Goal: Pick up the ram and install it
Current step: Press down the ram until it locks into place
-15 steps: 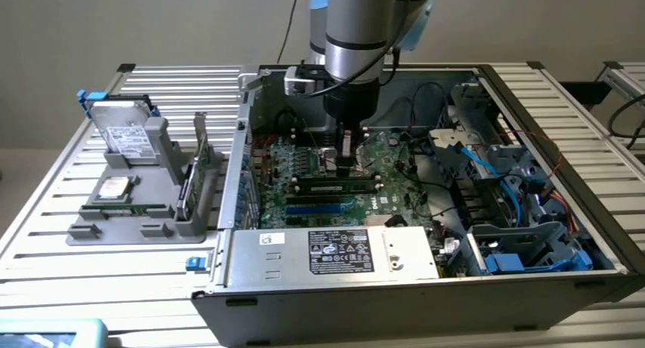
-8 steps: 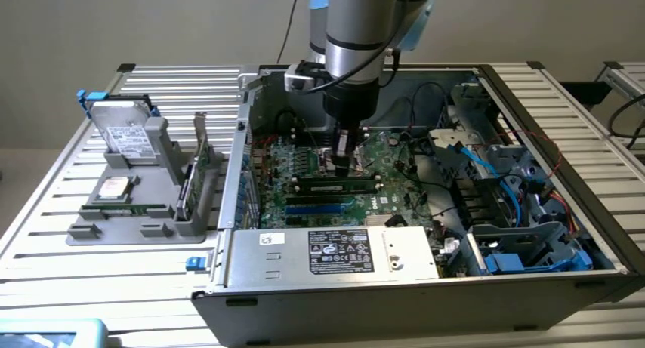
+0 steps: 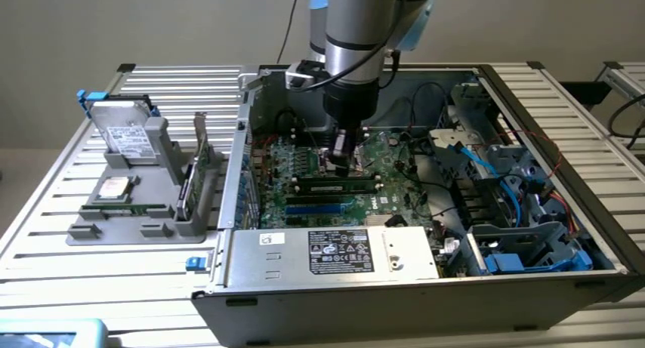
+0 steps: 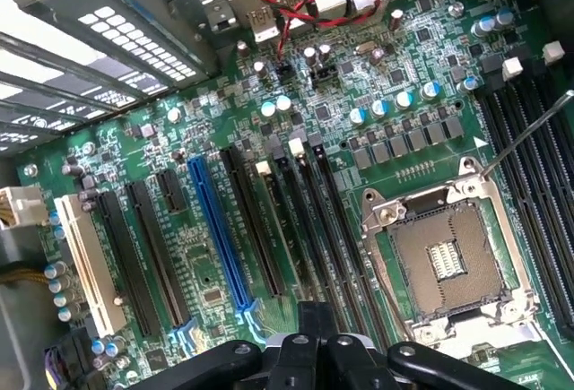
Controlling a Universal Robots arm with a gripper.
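Ram (image 3: 337, 187) appears to stand on edge in one of the long memory slots of the motherboard (image 4: 224, 255), inside the open computer case (image 3: 302, 303): a narrow green stick with a row of dark chips, running across the board just in front of the end effector (image 3: 341, 165). Whether it is fully seated and latched cannot be told.

In the wrist view, the end effector (image 4: 314, 336) has its fingers pressed together with nothing visible between them. It hangs low over the board, near the stick; contact with it cannot be made out.

Judging by its shape, the stick is light, thin and stiff, but fragile. Its chips and bottom contact edge should not be squeezed or scraped. The safest hold is probably across the flat faces near the middle of the top edge, or at the two short ends, keeping it square to the slot.

On the grey fixture (image 3: 151, 231) on the worktop (image 3: 60, 212), at the exterior view's left, lies another slim green strip (image 3: 126, 210); it is too small to identify. The arm hides part of the board behind it, and cables (image 3: 504, 174) crowd the case's far side.
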